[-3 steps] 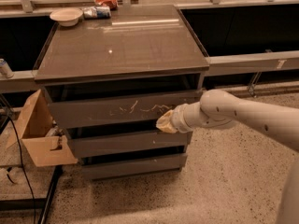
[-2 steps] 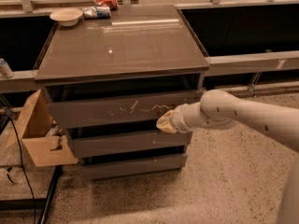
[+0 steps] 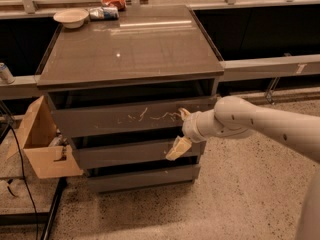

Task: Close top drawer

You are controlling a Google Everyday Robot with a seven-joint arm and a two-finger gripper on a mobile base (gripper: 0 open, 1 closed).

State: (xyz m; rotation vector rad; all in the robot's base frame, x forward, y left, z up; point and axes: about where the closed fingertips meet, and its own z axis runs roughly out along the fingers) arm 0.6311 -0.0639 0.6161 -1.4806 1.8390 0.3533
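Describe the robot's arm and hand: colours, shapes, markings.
The arm is a smooth off-white tube with a bulbous joint and a few small dark dots; no cables show. A ringed white wrist leads to the hand, at the right end of the top drawer, with two flat tan fingers.

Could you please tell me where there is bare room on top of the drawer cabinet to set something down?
Most of the cabinet top is bare, from the front edge back to the bowl and packets crowding its rear left corner. In front, the gripper is at the top drawer front, right of centre.
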